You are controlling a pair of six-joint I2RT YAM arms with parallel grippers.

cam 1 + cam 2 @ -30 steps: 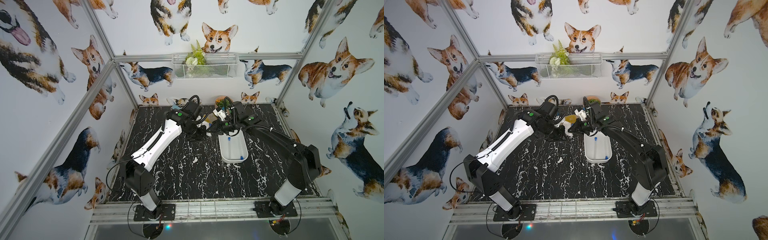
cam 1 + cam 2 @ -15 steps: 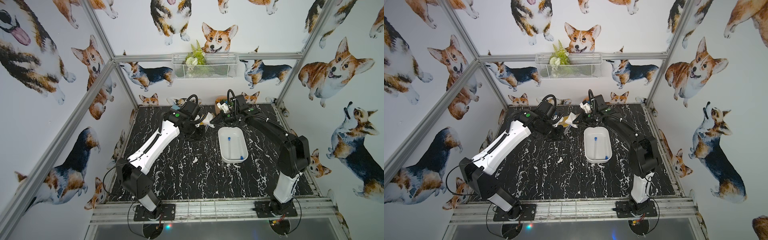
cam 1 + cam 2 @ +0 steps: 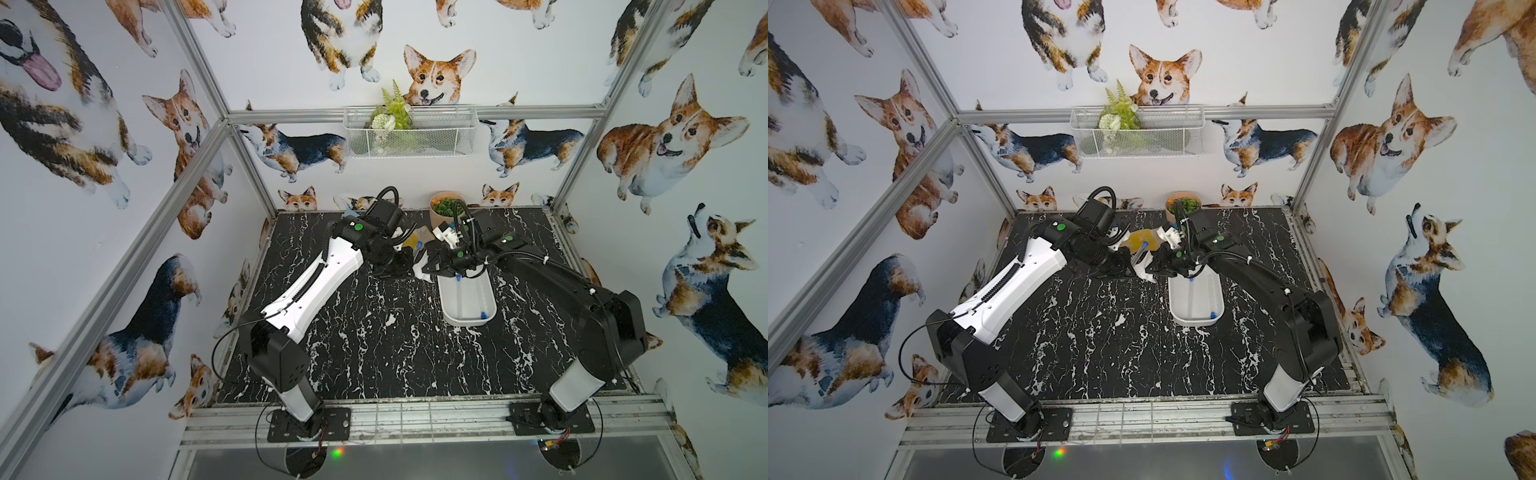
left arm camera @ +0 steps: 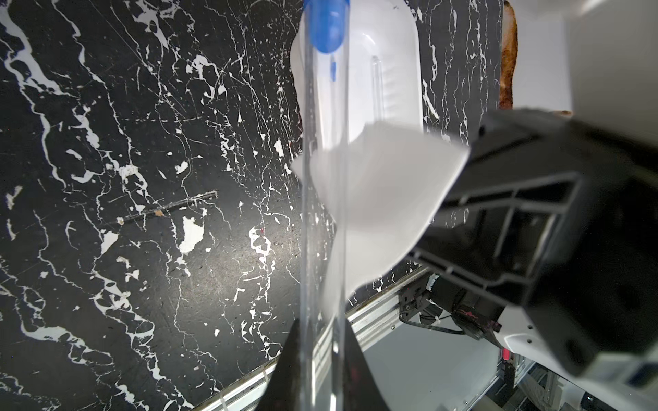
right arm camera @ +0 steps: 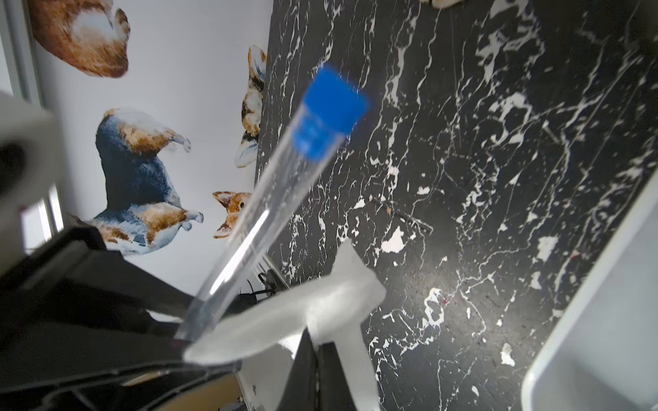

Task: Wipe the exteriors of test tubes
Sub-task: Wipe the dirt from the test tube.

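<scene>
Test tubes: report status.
Left gripper shut on tube. Right gripper shut on wipe, at the tube. Two more tubes in tray. Nothing in the way.

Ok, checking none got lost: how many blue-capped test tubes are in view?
3. One clear blue-capped test tube is gripped in the left end effector; a second tube and a third tube lie in the white oval tray. More may hide behind the arms.

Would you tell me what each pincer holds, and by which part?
Left pincer: test tube, by its uncapped end. Right pincer: white wipe, by one end.
</scene>
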